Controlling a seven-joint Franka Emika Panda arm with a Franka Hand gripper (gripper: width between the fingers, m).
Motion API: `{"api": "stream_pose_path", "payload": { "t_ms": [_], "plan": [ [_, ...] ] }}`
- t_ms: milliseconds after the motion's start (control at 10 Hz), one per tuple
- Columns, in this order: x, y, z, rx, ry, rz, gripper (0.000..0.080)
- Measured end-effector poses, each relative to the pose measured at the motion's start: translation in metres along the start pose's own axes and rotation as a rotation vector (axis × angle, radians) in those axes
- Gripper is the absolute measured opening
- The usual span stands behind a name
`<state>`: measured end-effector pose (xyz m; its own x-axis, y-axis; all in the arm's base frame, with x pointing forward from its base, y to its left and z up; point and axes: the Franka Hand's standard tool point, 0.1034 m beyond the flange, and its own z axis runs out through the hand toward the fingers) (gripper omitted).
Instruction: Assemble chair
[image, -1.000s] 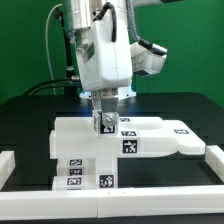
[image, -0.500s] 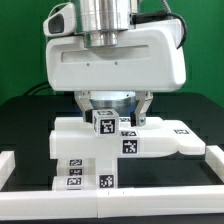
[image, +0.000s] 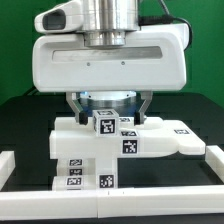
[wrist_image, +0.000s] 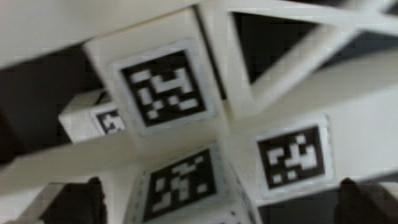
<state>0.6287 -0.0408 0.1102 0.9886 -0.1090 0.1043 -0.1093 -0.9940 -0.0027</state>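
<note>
The white chair parts lie together mid-table in the exterior view: a flat slab (image: 85, 138), a tagged piece (image: 180, 135) on the exterior view's right, and a small tagged post (image: 101, 122) standing among them. My gripper (image: 108, 108) hangs just above them, open, with its broad side to the camera. One dark finger (image: 73, 103) is on each side of the post and neither touches it. In the wrist view the tagged post (wrist_image: 164, 85) and a braced panel (wrist_image: 214, 30) fill the picture. The gripper (wrist_image: 217, 205) shows there only as dark fingertips (wrist_image: 71, 205) far apart at the corners.
Long white border rails run along the exterior view's left (image: 15, 165), right (image: 215, 160) and front (image: 110, 207). The table top is black.
The hand has turned about a quarter turn over the parts, so its broad side now faces the camera. It sits at about the same height as half a second ago. The parts have not moved.
</note>
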Motion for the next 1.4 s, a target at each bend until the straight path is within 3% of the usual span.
{"api": "stream_pose_path", "payload": {
  "t_ms": [200, 400, 500, 600, 1100, 1400],
  "plan": [
    [0.000, 0.000, 0.000, 0.001, -0.001, -0.032, 0.0649],
    [0.000, 0.000, 0.000, 0.001, -0.001, -0.015, 0.0389],
    [0.000, 0.000, 0.000, 0.002, 0.000, 0.033, 0.0389],
    [0.000, -0.001, 0.000, 0.004, 0.000, 0.141, 0.0275],
    [0.004, 0.006, 0.002, -0.003, 0.004, 0.600, 0.0275],
    [0.005, 0.014, 0.002, 0.022, 0.001, 0.963, 0.0275]
  ]
}}
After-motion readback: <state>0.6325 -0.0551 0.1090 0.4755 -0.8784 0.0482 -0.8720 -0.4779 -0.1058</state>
